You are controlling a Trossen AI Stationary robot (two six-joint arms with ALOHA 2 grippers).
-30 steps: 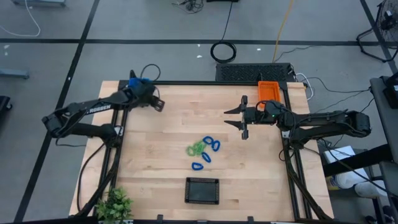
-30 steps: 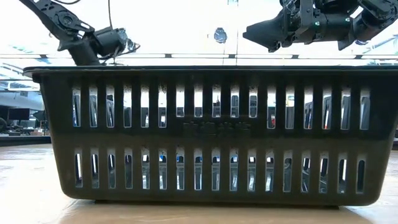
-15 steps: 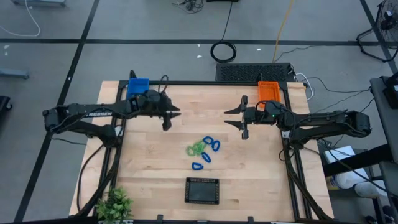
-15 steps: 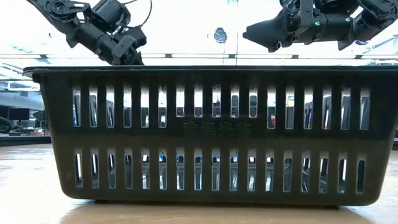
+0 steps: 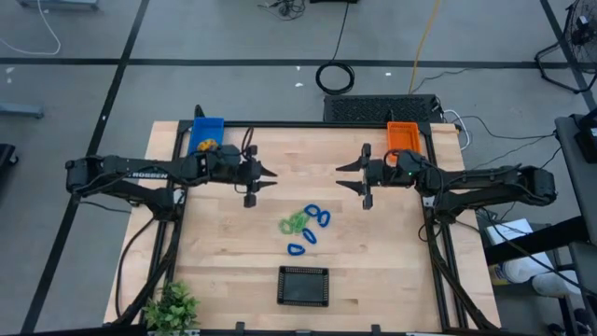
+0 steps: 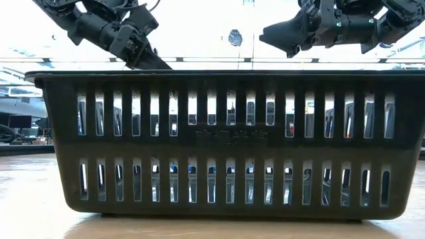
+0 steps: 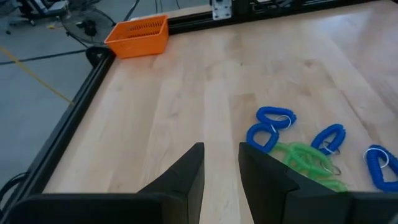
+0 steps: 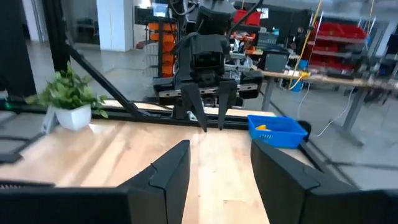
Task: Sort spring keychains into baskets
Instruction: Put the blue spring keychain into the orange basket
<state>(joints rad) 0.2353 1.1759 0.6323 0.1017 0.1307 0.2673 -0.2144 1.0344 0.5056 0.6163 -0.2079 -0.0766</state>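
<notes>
My left fingers point(image 5: 258, 180) are apart, empty, aimed at the keychains point(image 5: 305, 226) lying ahead and below on the bench point(image 5: 233, 252). Right fingers point(image 5: 359, 177) apart, empty, waiting opposite. Blue basket point(image 5: 207, 133) behind left, holding an orange-yellow keychain.

Baskets: 3 total, 1 blue basket point(image 5: 207, 126) at 11 o'clock, 1 orange basket point(image 5: 403, 131) at 1 o'clock, 1 black basket point(image 5: 303, 270) at 6 o'clock. Spring keychains: 4 blue keychains point(image 7: 272, 118) near table ctr, slightly twd 5 o'clock; 1 green cluster point(image 7: 308, 160) touching them, exact no. of loops not countable; 1 orange-yellow keychain point(image 5: 207, 145) inside blue basket. Grippers: 2, i.e. left gripper point(image 5: 258, 185) at 10 o'clock, right gripper point(image 5: 350, 185) at 2 o'clock. Plant point(image 5: 171, 306): 1, at 7 o'clock.
</notes>
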